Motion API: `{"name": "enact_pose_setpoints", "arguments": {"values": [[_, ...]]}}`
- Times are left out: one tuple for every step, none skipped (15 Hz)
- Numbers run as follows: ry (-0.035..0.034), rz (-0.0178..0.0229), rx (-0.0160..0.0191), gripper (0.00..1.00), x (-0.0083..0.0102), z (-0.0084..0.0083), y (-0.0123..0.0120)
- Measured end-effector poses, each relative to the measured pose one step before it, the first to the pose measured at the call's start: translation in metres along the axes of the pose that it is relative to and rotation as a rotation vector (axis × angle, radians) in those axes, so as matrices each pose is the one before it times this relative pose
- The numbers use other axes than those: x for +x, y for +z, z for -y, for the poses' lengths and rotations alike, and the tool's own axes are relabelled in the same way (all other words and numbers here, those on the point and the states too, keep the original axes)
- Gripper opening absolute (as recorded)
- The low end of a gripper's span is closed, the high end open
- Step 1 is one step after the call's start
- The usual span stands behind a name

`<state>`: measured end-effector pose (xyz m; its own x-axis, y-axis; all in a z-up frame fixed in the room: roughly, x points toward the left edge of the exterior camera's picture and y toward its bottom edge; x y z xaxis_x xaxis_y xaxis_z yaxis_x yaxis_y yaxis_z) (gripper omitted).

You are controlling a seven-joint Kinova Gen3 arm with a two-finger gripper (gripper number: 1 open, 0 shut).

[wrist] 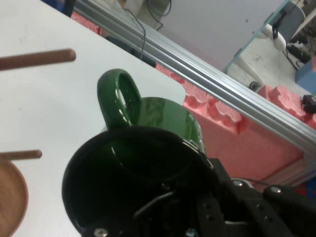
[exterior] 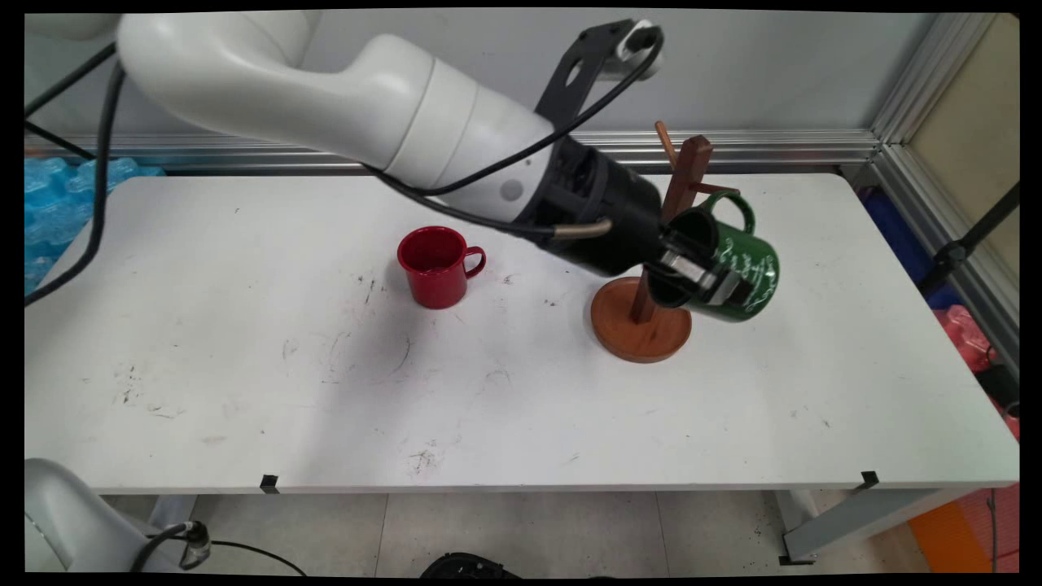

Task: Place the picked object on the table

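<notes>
Green mug (exterior: 745, 277), tilted, clamped at its rim by the gripper (exterior: 702, 281), beside the wooden rack (exterior: 643, 321) near the desk's (exterior: 244, 391) far-right corner; red mug (exterior: 435, 266) mid-desk.

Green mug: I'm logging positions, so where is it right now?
The green mug is in the gripper, tilted in the air at the table's right part, beside the wooden rack; the red mug stands further left.

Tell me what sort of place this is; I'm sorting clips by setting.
Probably a robotics lab or test cell. A white table carries a red cup and a wooden mug stand, aluminium framing lines the walls, and foam blocks lie past the table's edge.
</notes>
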<state>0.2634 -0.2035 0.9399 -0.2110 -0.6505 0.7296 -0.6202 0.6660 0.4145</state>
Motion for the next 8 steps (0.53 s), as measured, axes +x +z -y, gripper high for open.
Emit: {"name": "enact_pose_setpoints", "arguments": {"values": [[0.00830,0.00753,0.00163,0.00,-0.00298,-0.00030,-0.00376],[0.00731,0.00708,0.00313,0.00,-0.00273,0.00019,-0.00372],[0.00806,0.00831,0.00483,0.00,-0.00299,0.00066,-0.00405],[0.00667,0.00674,0.00508,0.00,-0.00252,0.00087,-0.00357],[0.00742,0.00824,0.00701,0.00,-0.00295,0.00149,-0.00428],[0.00685,0.00674,0.00747,0.00,-0.00239,0.00170,-0.00365],[0.00903,0.00784,0.00998,0.00,-0.00263,0.00223,-0.00430],[0.01017,0.00784,0.01137,0.00,-0.00240,0.00260,-0.00427]]}}
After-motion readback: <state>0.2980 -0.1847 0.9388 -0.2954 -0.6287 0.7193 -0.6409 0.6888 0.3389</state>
